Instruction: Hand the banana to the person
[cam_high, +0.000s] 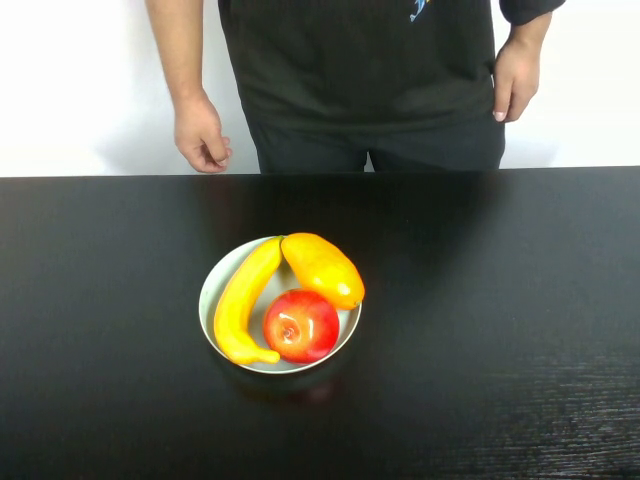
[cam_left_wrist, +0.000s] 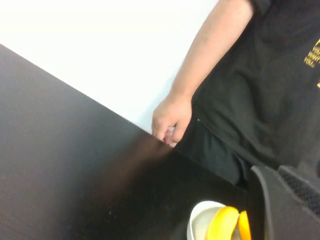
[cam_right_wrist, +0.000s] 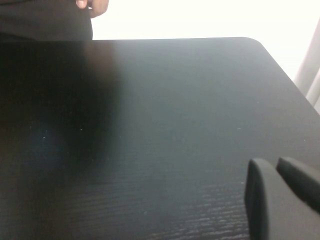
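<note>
The banana (cam_high: 245, 300) lies along the left side of a pale bowl (cam_high: 207, 300) in the middle of the black table. The person (cam_high: 360, 70) stands behind the far edge in a black T-shirt, both hands hanging down, the nearer one (cam_high: 200, 135) empty. Neither gripper shows in the high view. In the left wrist view my left gripper (cam_left_wrist: 272, 172) is shut and empty, off to the side of the bowl (cam_left_wrist: 197, 225), where the banana's end (cam_left_wrist: 222, 222) shows. My right gripper (cam_right_wrist: 274, 165) is shut and empty over bare table.
An orange-yellow mango-like fruit (cam_high: 322, 268) and a red apple (cam_high: 300, 325) share the bowl with the banana and touch it. The black table (cam_high: 500, 300) runs wide on both sides of the bowl. A white wall is behind the person.
</note>
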